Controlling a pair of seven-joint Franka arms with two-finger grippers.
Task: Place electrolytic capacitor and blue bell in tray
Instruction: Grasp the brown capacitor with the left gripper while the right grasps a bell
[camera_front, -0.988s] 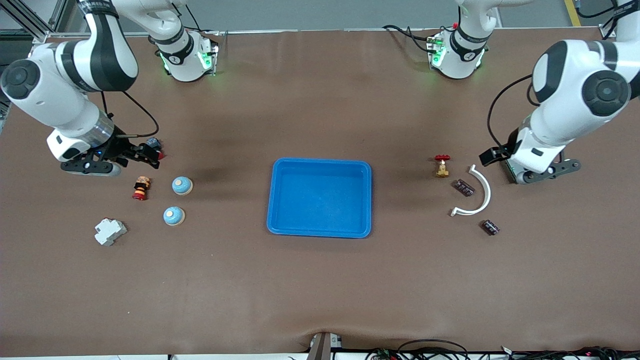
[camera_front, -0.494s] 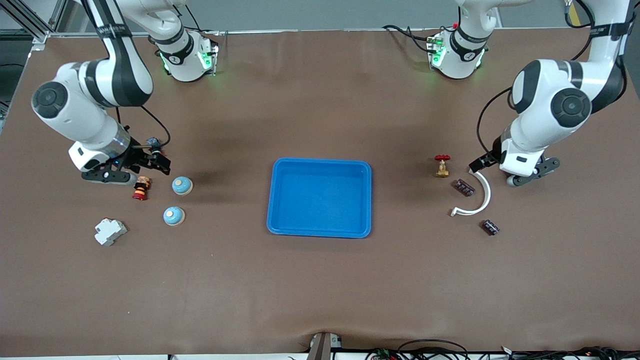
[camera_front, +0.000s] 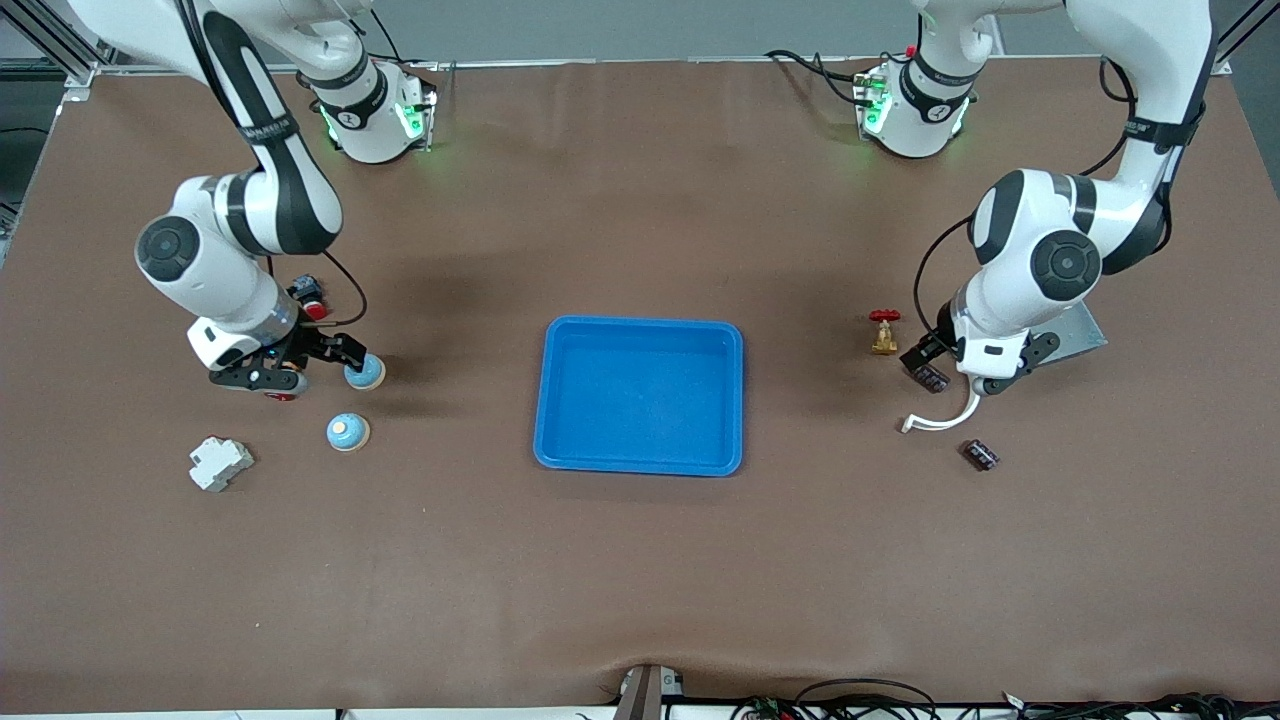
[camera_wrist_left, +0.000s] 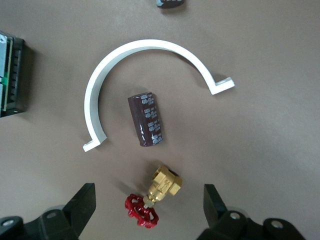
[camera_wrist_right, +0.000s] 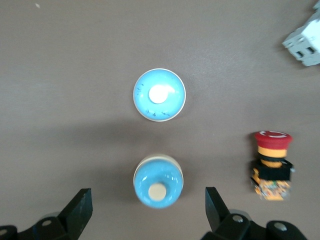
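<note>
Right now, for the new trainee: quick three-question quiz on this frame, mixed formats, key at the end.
1. True or false: the blue tray already holds a blue bell.
2. Which item lies inside the curve of the white curved bracket? A) brass valve B) capacitor C) emergency stop button
3. Fill in: the right gripper hangs with open jaws over the ____.

Key
1. False. The tray holds nothing.
2. B. A dark capacitor lies within the arc; the brass valve sits outside it, under the open left gripper.
3. Blue bell, the one farther from the front camera; the second blue bell lies beside it.
</note>
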